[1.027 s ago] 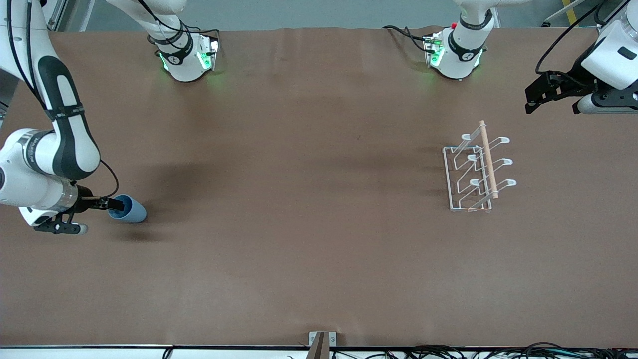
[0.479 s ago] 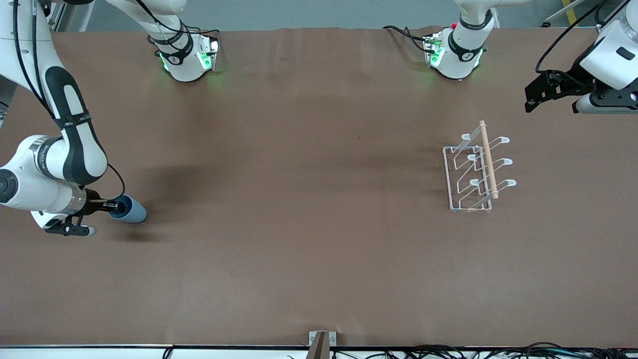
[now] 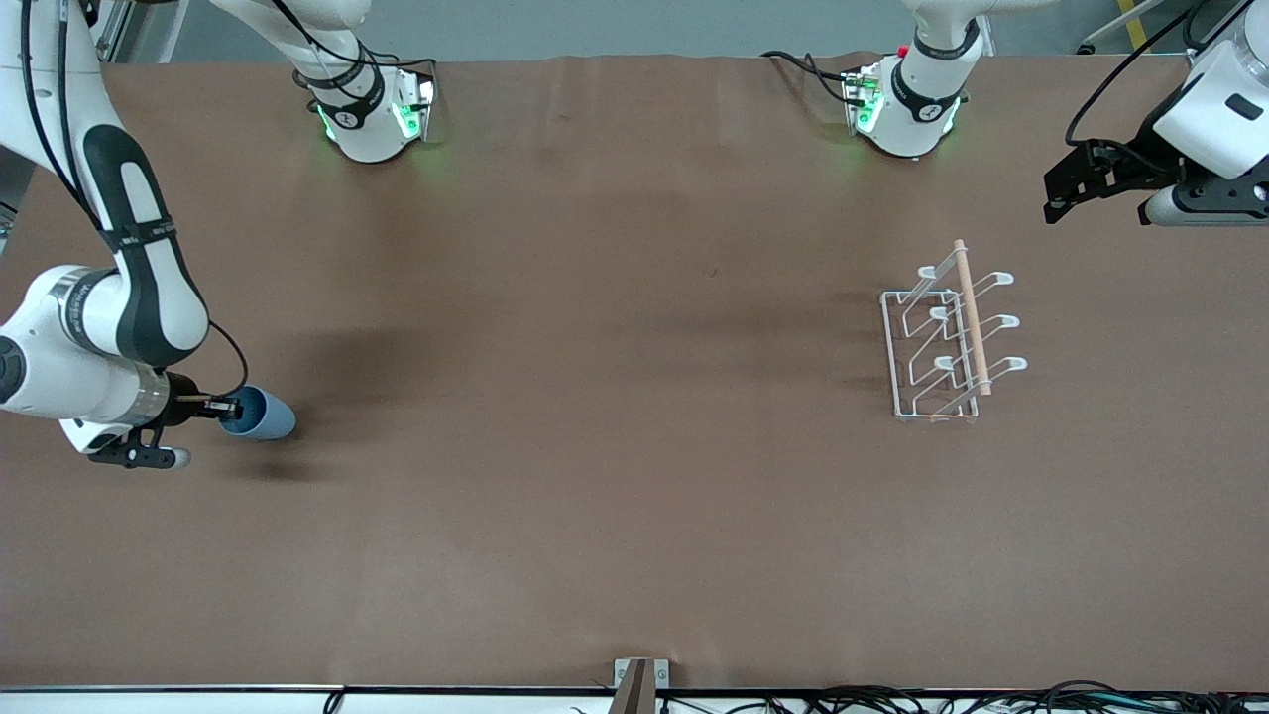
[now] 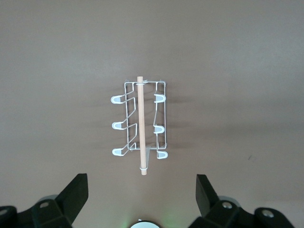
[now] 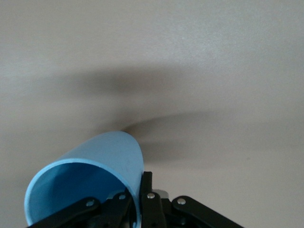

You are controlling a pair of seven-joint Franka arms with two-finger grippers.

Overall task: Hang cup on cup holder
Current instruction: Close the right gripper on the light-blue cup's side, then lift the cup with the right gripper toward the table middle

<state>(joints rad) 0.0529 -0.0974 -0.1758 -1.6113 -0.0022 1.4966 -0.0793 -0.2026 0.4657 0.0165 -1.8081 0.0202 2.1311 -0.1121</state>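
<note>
**Cup pinched at the table's right-arm end**

My right gripper (image 3: 226, 408) clamps the cup (image 3: 260, 415) by its rim, tilted, near the table (image 3: 595, 476) edge. It has crept slightly toward the cup holder (image 3: 947, 337), well apart across open cloth. My left gripper (image 3: 1066, 193) waits, fingers apart.

Cup (image 3: 260, 416): I see smooth, matt light-blue plastic, darker blue inside.
Cup holder (image 3: 937, 347): I read thin white-coated wire, slightly glossy at the loops.
Rod (image 3: 971, 315): pale bare wood, matt, on top of my rack.
Table (image 3: 595, 397): brown matt sheet like paper or cloth, with faint creases.
Right gripper (image 3: 226, 408): black matt fingers pinching my cup's rim.
Left gripper (image 4: 140, 199): black matt plastic-looking fingers, spread.
</note>
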